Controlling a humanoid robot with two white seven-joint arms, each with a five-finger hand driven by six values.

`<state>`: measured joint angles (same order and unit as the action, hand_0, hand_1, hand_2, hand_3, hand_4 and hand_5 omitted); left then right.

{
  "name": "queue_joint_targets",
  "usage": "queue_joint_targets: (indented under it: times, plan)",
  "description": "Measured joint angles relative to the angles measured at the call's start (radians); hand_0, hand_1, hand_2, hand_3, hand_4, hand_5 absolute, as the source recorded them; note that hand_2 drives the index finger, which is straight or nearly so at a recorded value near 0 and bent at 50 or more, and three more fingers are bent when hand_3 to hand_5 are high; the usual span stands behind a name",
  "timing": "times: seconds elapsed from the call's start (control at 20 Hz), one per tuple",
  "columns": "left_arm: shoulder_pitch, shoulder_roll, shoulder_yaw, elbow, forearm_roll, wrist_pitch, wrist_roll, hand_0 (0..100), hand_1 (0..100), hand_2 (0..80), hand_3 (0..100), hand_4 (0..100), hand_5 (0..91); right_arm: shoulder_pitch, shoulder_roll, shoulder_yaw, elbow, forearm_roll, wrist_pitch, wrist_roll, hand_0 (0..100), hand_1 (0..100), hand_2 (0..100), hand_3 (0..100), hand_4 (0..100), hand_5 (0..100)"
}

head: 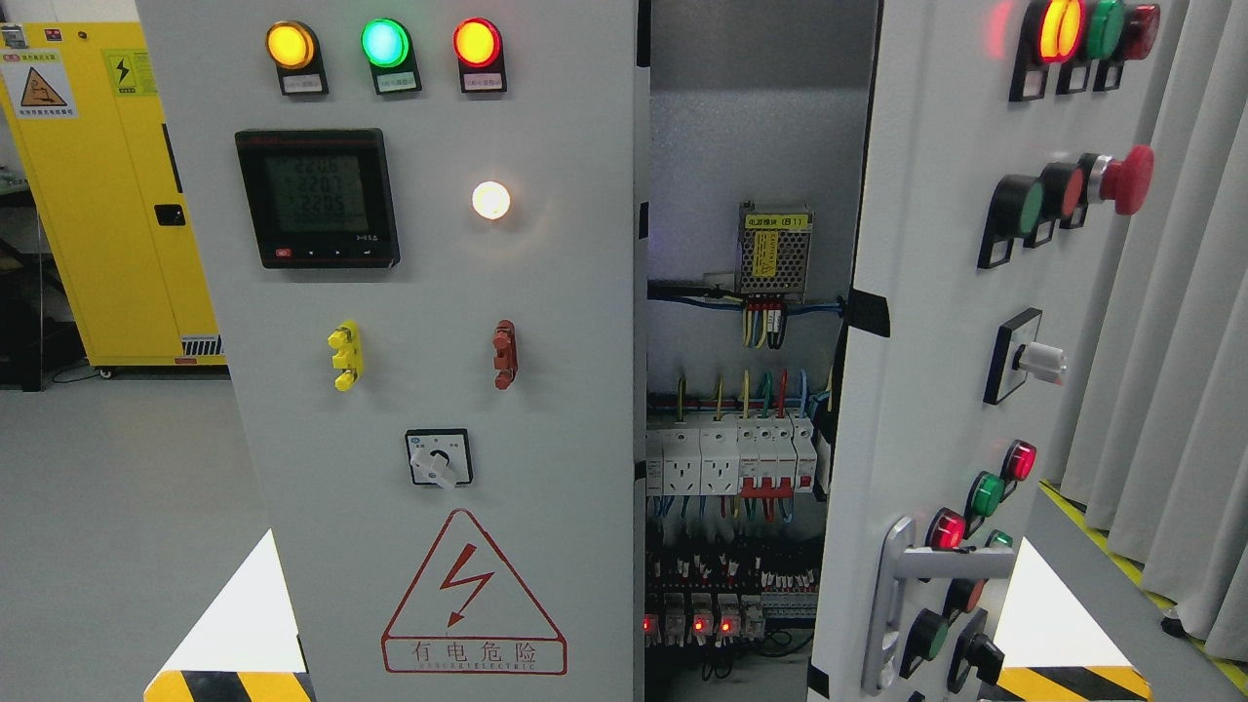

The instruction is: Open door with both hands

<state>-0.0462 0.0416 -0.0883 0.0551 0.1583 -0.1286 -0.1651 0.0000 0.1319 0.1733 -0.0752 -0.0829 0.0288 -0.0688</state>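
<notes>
Head view: smooth grey door (936, 322) ajar

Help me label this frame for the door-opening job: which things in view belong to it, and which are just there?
Belongs to the job:
right door, swung open
its metal handle
left door, closed
opened interior with breakers

Just there:
yellow cabinet
grey curtain
floor hazard tape

No robot hand is in view.

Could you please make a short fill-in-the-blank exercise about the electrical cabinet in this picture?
1. The right door of the cabinet stands ____.
2. Among the three lamps on the left door, the middle lamp glows ____.
3. The warning triangle shows a red ____ bolt.

Missing words: open; green; lightning
</notes>
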Motion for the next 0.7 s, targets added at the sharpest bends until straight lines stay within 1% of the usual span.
queue_joint_targets:
  times: [0.5, 0.7]
  plan:
    - [0.002, 0.013, 0.000, -0.003, -0.002, 0.005, 0.007, 12, 56, 0.0, 0, 0, 0.0, 0.000, 0.000, 0.000, 0.000, 0.000, 0.000, 0.000, 0, 50, 4, 0, 0, 0]
    - [0.044, 0.021, 0.001, -0.068, 0.000, -0.026, 0.001, 12, 56, 0.0, 0, 0, 0.0, 0.000, 0.000, 0.000, 0.000, 0.000, 0.000, 0.000, 0, 50, 4, 0, 0, 0]
